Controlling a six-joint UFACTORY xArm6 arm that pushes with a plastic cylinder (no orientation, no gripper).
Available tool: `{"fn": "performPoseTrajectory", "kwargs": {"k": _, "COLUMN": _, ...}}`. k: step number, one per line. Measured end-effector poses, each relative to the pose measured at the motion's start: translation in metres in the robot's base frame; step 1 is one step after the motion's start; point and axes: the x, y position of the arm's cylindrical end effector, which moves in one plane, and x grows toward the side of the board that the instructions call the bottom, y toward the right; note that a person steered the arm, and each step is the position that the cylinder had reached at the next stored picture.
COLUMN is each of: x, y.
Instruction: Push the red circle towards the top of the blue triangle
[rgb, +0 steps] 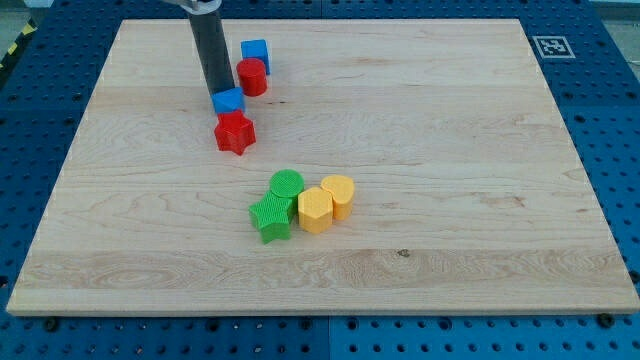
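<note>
The red circle stands near the view's top left, touching a blue cube just above it. The blue triangle lies just below and left of the red circle. A red star sits right below the blue triangle, touching it. My tip is down on the board at the far edge of the blue triangle, to the lower left of the red circle.
A green circle, a green star, a yellow hexagon and a yellow heart cluster at the board's middle. The wooden board lies on a blue perforated table. A marker tag is at the top right corner.
</note>
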Motion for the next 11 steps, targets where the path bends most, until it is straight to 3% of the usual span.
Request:
{"fn": "performPoseTrajectory", "kwargs": {"k": 2, "x": -0.049, "y": -0.065}}
{"fn": "performPoseTrajectory", "kwargs": {"k": 3, "x": -0.119, "y": -0.052}}
{"fn": "performPoseTrajectory", "kwargs": {"k": 4, "x": -0.158, "y": -0.001}}
{"fn": "performPoseTrajectory", "kwargs": {"k": 5, "x": -0.155, "y": 0.063}}
{"fn": "performPoseTrajectory", "kwargs": {"k": 6, "x": -0.124, "y": 0.124}}
{"fn": "performPoseTrajectory", "kwargs": {"k": 7, "x": -0.075, "y": 0.135}}
{"fn": "performPoseTrajectory", "kwargs": {"k": 8, "x": -0.034, "y": 0.112}}
{"fn": "performPoseTrajectory", "kwargs": {"k": 11, "x": -0.023, "y": 0.074}}
